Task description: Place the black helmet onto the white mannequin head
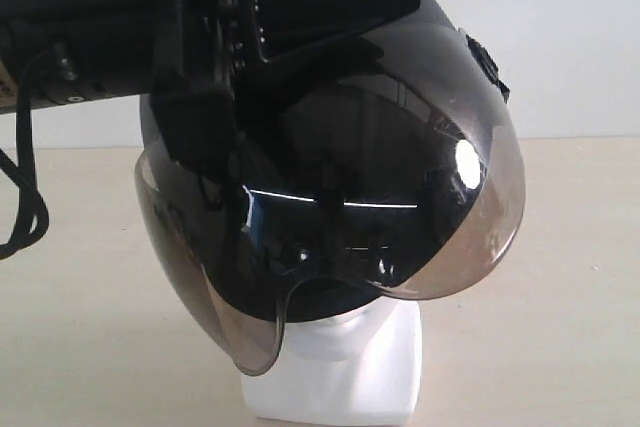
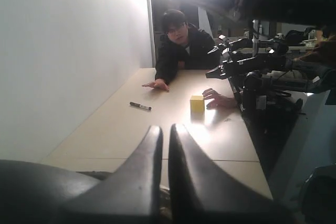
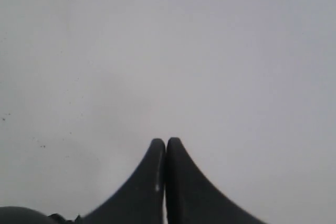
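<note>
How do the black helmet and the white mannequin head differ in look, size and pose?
The black helmet is glossy and dark; the white mannequin head is matte white. The helmet is far wider, hiding all of the head but chin and neck. The helmet is tilted; the head's base stands upright.

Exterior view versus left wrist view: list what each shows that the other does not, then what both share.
Only the exterior view: the black helmet, smoky visor forward, sitting over the white mannequin head, of which just the chin and neck base show.
Only the left wrist view: a seated person, a yellow block, a black pen and robot arms beside the table.
Both: a pale tabletop and a white wall.
</note>
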`<state>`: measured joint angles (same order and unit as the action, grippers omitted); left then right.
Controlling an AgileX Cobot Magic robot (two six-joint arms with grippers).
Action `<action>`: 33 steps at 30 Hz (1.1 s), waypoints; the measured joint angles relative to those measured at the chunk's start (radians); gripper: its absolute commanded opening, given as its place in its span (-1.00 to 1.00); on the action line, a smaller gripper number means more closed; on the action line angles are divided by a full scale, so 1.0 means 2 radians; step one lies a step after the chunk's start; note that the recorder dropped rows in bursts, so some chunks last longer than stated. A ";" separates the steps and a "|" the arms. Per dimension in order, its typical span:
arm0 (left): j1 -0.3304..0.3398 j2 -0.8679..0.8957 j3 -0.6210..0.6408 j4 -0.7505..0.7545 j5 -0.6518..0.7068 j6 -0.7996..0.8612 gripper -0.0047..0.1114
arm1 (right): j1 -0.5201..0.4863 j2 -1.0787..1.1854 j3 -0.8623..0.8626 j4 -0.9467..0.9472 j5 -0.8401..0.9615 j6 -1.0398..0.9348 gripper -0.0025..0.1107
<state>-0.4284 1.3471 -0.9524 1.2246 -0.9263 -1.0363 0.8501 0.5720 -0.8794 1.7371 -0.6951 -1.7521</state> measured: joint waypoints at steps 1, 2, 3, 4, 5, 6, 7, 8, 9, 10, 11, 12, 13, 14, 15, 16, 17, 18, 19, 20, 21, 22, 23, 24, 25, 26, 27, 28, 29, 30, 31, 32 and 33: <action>0.000 0.000 0.000 0.000 0.000 0.000 -0.84 | 0.000 0.001 -0.009 0.000 -0.007 -0.010 -0.96; 0.000 0.000 0.000 0.000 0.000 0.000 -0.84 | 0.000 0.003 -0.013 0.001 -0.016 -0.016 -0.96; 0.000 0.000 -0.002 0.000 0.001 0.000 -0.84 | 0.000 0.005 -0.015 0.001 -0.029 -0.021 -0.96; 0.000 0.000 -0.004 0.000 0.004 0.000 -0.84 | 0.000 0.007 -0.016 0.002 -0.042 -0.024 -0.96; 0.000 0.000 -0.008 -0.001 0.009 0.000 -0.84 | 0.000 0.010 -0.016 0.002 -0.061 -0.026 -0.96; 0.000 0.002 -0.011 -0.002 0.014 0.000 -0.84 | 0.000 0.015 -0.017 0.002 -0.080 -0.028 -0.96; 0.000 0.003 -0.014 -0.003 0.016 -0.001 -0.84 | 0.000 0.019 -0.018 0.002 -0.093 -0.031 -0.96; 0.000 0.004 -0.019 -0.003 0.020 -0.001 -0.84 | 0.000 0.023 -0.018 0.002 -0.105 -0.035 -0.96; 0.000 0.004 -0.022 -0.003 0.025 -0.003 -0.84 | 0.000 0.028 -0.018 0.003 -0.108 -0.039 -0.96; 0.000 0.004 -0.024 -0.003 0.027 -0.004 -0.84 | 0.000 0.032 -0.018 0.003 -0.108 -0.044 -0.96; 0.000 0.005 -0.027 -0.002 0.029 -0.005 -0.84 | 0.000 0.038 -0.018 0.003 -0.102 -0.049 -0.96; 0.000 0.005 -0.029 -0.001 0.031 -0.005 -0.84 | 0.000 0.046 -0.018 0.003 -0.094 -0.052 -0.96; 0.000 0.005 -0.031 -0.001 0.033 -0.006 -0.84 | 0.000 0.051 -0.018 0.004 -0.087 -0.053 -0.96; 0.000 0.005 -0.031 -0.001 0.038 -0.006 -0.84 | 0.000 0.060 -0.018 0.004 -0.079 -0.056 -0.96; 0.000 0.005 -0.032 -0.001 0.042 -0.006 -0.84 | 0.000 0.068 -0.019 0.004 -0.074 -0.059 -0.96; 0.000 0.005 -0.032 -0.001 0.046 -0.007 -0.84 | 0.000 0.078 -0.021 0.005 -0.071 -0.061 -0.96; 0.000 0.005 -0.032 0.000 0.049 -0.007 -0.84 | 0.000 0.089 -0.026 0.006 -0.071 -0.066 -0.96; 0.000 0.005 -0.032 0.000 0.050 -0.007 -0.84 | 0.000 0.100 -0.034 0.007 -0.074 -0.074 -0.96; 0.000 0.005 -0.032 0.000 0.051 -0.007 -0.84 | 0.000 0.111 -0.044 0.007 -0.080 -0.082 -0.96; 0.000 0.005 -0.032 0.000 0.051 -0.007 -0.84 | 0.000 0.121 -0.057 0.007 -0.091 -0.093 -0.96; 0.000 0.005 -0.032 0.000 0.051 -0.007 -0.84 | 0.000 0.135 -0.072 0.007 -0.104 -0.105 -0.96; 0.000 0.005 -0.032 0.000 0.051 -0.007 -0.84 | 0.000 0.143 -0.084 0.007 -0.117 -0.118 -0.96; 0.000 0.005 -0.032 0.000 0.051 -0.007 -0.84 | 0.000 0.151 -0.099 0.007 -0.130 -0.138 -0.96; 0.000 0.005 -0.032 0.000 0.051 -0.008 -0.84 | 0.000 0.158 -0.114 0.007 -0.142 -0.154 -0.96; 0.000 0.005 -0.032 0.000 0.051 -0.008 -0.84 | 0.000 0.161 -0.125 0.007 -0.152 -0.165 -0.96; 0.000 0.005 -0.032 0.000 0.051 -0.008 -0.84 | 0.000 0.165 -0.135 -0.003 -0.165 -0.171 -0.96; 0.000 0.005 -0.032 0.000 0.051 -0.008 -0.84 | 0.000 0.166 -0.140 -0.024 -0.179 -0.175 -0.96; 0.000 0.005 -0.032 0.000 0.051 -0.008 -0.84 | 0.000 0.167 -0.143 -0.043 -0.190 -0.178 -0.96; 0.000 0.005 -0.032 0.000 0.051 -0.008 -0.84 | 0.000 0.168 -0.144 -0.066 -0.200 -0.180 -0.96; 0.000 0.005 -0.032 0.000 0.051 -0.008 -0.84 | 0.000 0.166 -0.145 -0.081 -0.202 -0.181 -0.96; 0.000 0.005 -0.032 0.000 0.051 -0.008 -0.84 | 0.000 0.162 -0.146 -0.085 -0.199 -0.181 -0.96; 0.000 0.005 -0.032 0.000 0.051 -0.008 -0.84 | 0.000 0.159 -0.147 -0.078 -0.188 -0.182 -0.96; 0.000 0.005 -0.032 0.000 0.051 -0.008 -0.84 | 0.000 0.152 -0.148 -0.061 -0.170 -0.182 -0.96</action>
<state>-0.4284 1.3576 -1.0162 1.2249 -0.8235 -1.0527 0.8501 0.8765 -1.1747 1.6152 -1.0350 -2.1169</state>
